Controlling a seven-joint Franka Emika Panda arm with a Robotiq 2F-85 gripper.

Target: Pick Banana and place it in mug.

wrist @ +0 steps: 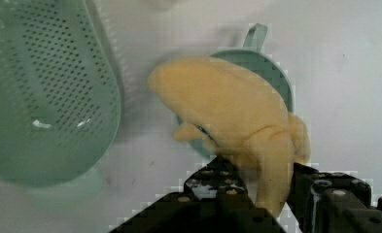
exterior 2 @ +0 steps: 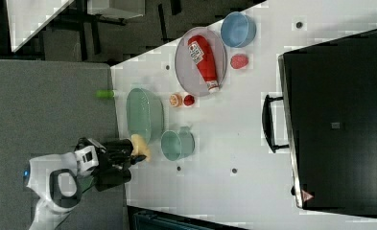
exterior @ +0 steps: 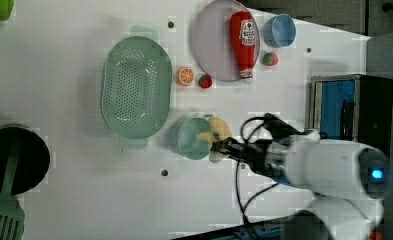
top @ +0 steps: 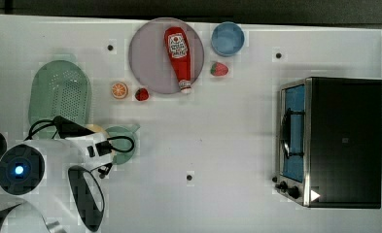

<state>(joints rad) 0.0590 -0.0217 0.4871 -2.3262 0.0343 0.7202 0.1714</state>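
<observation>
While the gripper (wrist: 269,187) hangs above the white table (top: 227,136), its two black fingers (wrist: 217,182) are closed on the lower part of the banana (wrist: 237,121), a soft yellow toy, and they hold it firmly between them. In the wrist view the banana lies over the opening of the mug (wrist: 271,73), and it covers a large part of the rim. In the left view the banana (exterior: 218,131) is held at the mug's rim (exterior: 191,137), on the side toward the arm. The right view shows the banana (exterior 2: 140,146) raised and a little apart from the mug (exterior 2: 176,143), so I cannot tell whether it touches the rim.

The mug (top: 125,143) is round and teal-green, and it stands on the table just beside the pale-green colander (top: 60,92), well in from the edge that is at the top view's left. At the far edge in the top view there is a grey plate (top: 147,58) with a red ketchup bottle (top: 179,56) lying on it, and a blue cup (top: 227,39) stands just beside the plate. An orange slice (top: 119,90) and a strawberry (top: 141,94) lie between the colander and the plate, and a second strawberry (top: 219,69) lies near the blue cup. A toaster oven (top: 334,141) stands at the edge at the top view's right, well apart from the mug.
</observation>
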